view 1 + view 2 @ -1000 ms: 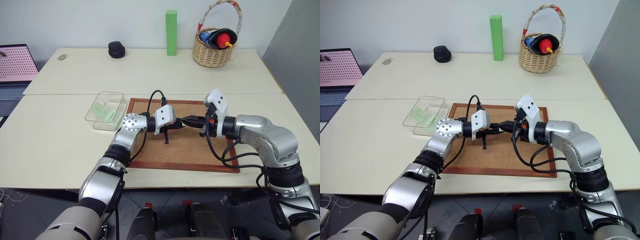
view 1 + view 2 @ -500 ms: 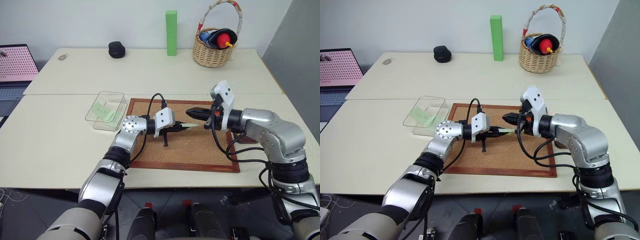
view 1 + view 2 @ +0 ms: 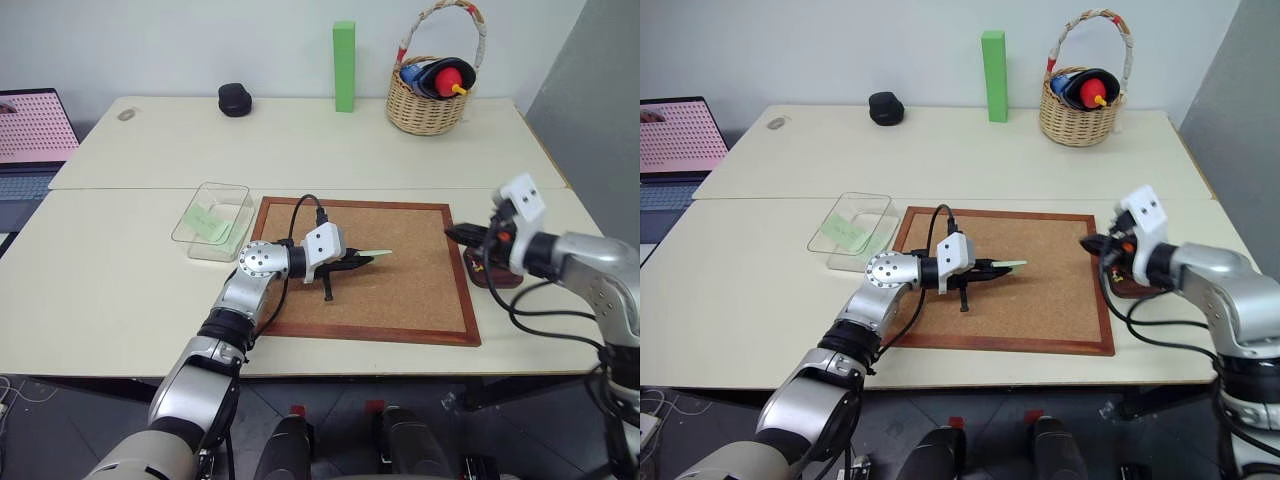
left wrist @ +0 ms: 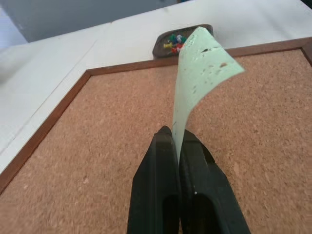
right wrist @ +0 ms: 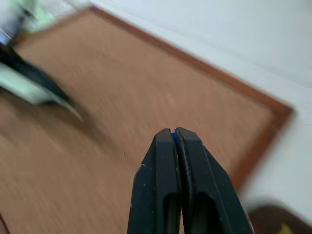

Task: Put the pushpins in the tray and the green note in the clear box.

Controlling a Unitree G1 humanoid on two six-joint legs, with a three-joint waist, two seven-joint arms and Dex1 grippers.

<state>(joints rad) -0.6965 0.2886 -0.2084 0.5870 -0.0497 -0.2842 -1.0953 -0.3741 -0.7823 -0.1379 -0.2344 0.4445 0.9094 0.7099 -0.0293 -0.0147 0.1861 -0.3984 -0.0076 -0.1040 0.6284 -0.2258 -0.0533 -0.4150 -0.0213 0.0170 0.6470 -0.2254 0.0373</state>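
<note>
1 brown cork board with a wooden frame (image 3: 400, 280) lies on the table. 1 clear plastic box (image 3: 212, 220) beside it holds 1 green slip. The left gripper (image 3: 362, 260) pinches 1 pale green paper note (image 4: 202, 68). The right gripper (image 5: 176, 134) is closed on a tiny blue pin, near 1 small dark-brown tray (image 4: 183, 41) of pushpins (image 4: 174, 43).

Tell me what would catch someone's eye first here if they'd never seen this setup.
Probably the pale green paper note pinched in the shut left gripper above the middle of the brown cork board. Next, the right gripper, shut on a tiny blue speck, out by the board's right edge near the small dark-brown dish of coloured pushpins. At the board's left sits a clear plastic box with another green slip inside.
</note>
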